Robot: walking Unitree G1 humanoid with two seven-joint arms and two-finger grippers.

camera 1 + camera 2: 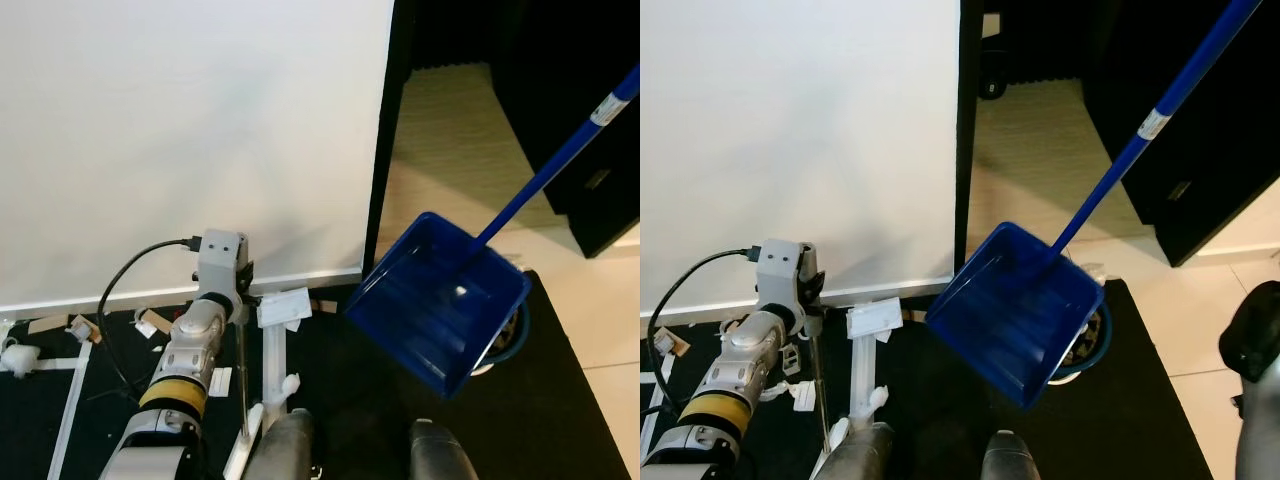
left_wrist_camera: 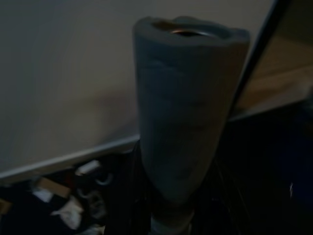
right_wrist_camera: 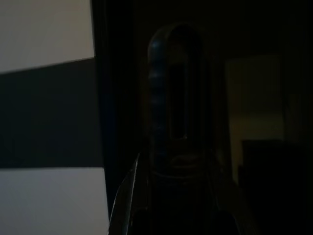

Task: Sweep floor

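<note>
1. The blue dustpan point(image 1: 440, 315) hangs tilted above the black floor mat point(image 1: 560, 400), its open mouth facing about 8 o'clock; its long blue handle point(image 1: 555, 165) rises toward 1 o'clock and out of the head views.
2. In the right wrist view, very dark, the right tool point(image 3: 178, 215) appears closed on a ribbed blue grip point(image 3: 168, 98), which seems to be the dustpan handle's end; the fingers themselves cannot be made out clearly.
3. In the left wrist view the left tool point(image 2: 171, 225) holds a grey foam-covered pole end point(image 2: 183, 107). From the head, a thin rod point(image 1: 243, 380) runs down beside the left arm point(image 1: 195, 350), at 8 o'clock from the dustpan.
4. Under the dustpan's 4 o'clock edge a round blue-rimmed object point(image 1: 505, 340) sits on the mat, mostly hidden.
5. At 9 o'clock of the dustpan, white paper scraps point(image 1: 285, 305) and brown bits point(image 1: 60, 325) lie on the mat along the foot of a white panel point(image 1: 190, 130).
6. Beyond, at 12 o'clock, lies pale floor point(image 1: 450, 130); a dark cabinet point(image 1: 590, 120) stands at 2 o'clock.
</note>
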